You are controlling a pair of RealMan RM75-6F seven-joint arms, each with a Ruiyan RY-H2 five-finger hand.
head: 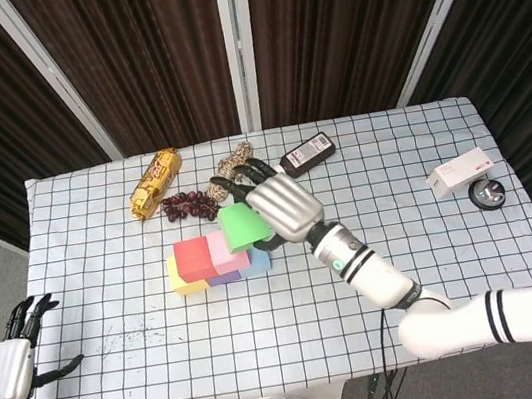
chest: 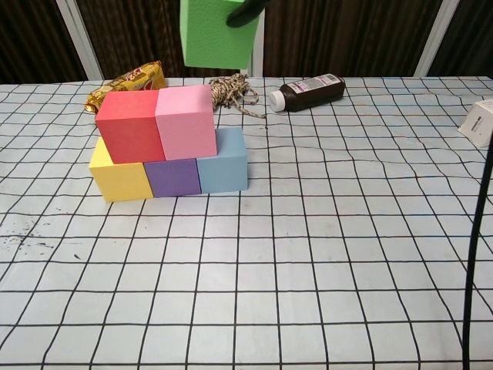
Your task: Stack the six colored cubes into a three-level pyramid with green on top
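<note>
5 cubes sit stacked on the checked tablecloth (chest: pixel 308 254): a yellow cube (chest: pixel 119 173), purple cube (chest: pixel 173 177) and blue cube (chest: pixel 223 162) in the bottom row, with a red cube (chest: pixel 129 127) and pink cube (chest: pixel 185 122) side by side on top. The green cube (chest: pixel 214 32) is in the air above the pink cube and slightly right of it, clear of the stack, gripped by the right hand (head: pixel 282 207), whose fingers wrap its far and right sides. In the chest view only a dark fingertip shows at the cube's upper right corner. The left hand (head: pixel 17 362) hangs off the table's left edge, low, holding nothing with fingers spread. Behind the stack lie a gold snack packet (head: pixel 154 184), a bunch of dark grapes (head: pixel 189 205), a coil of rope (chest: pixel 235 91) and a brown bottle (chest: pixel 312 91) on its side. A white box (head: pixel 459 172) rests near the table's right edge.
</note>
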